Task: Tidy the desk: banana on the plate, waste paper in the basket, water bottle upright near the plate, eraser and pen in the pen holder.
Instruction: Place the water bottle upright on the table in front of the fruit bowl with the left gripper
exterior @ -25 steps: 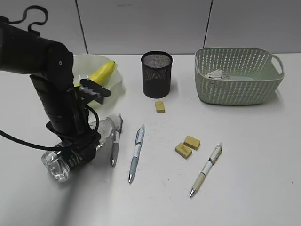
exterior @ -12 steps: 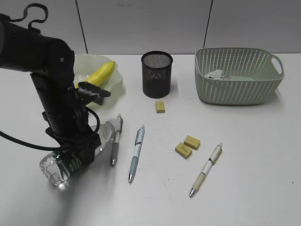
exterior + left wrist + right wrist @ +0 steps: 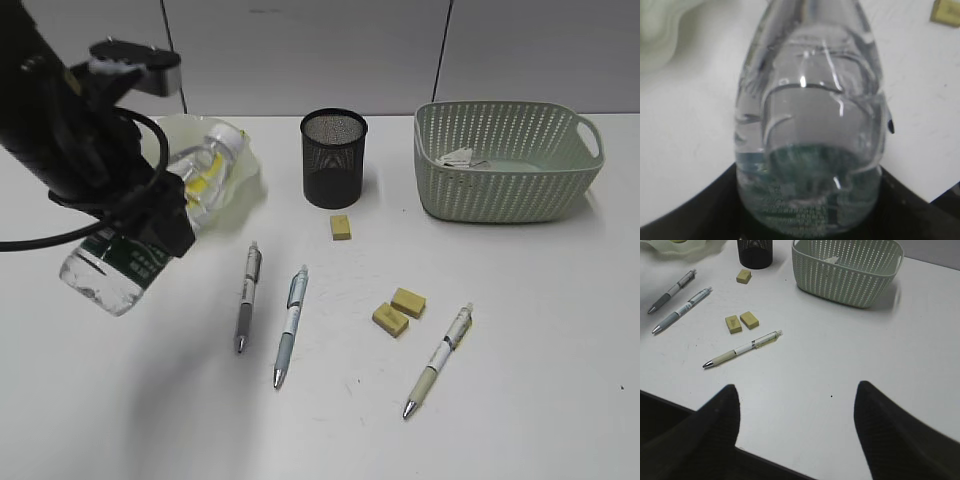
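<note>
My left gripper (image 3: 150,228) is shut on the water bottle (image 3: 120,265) and holds it tilted in the air, base low at the left and cap up over the plate (image 3: 245,190). In the left wrist view the bottle (image 3: 810,125) fills the middle of the frame. The banana (image 3: 205,186) lies on the plate, partly behind the bottle. The waste paper (image 3: 460,157) lies in the basket (image 3: 510,190). The pen holder (image 3: 333,160) stands upright. Three pens (image 3: 247,296) (image 3: 291,325) (image 3: 437,360) and three erasers (image 3: 341,227) (image 3: 409,302) (image 3: 389,320) lie on the desk. My right gripper (image 3: 797,388) is open and empty.
The right wrist view shows the basket (image 3: 847,272), three pens (image 3: 742,348), three erasers (image 3: 733,323) (image 3: 749,320) and bare desk (image 3: 840,350) under the open jaws. The right arm is out of the exterior view.
My left gripper has lifted the bottle off the desk and carried it up and back toward the plate; it now hangs tilted with its cap over the plate.
</note>
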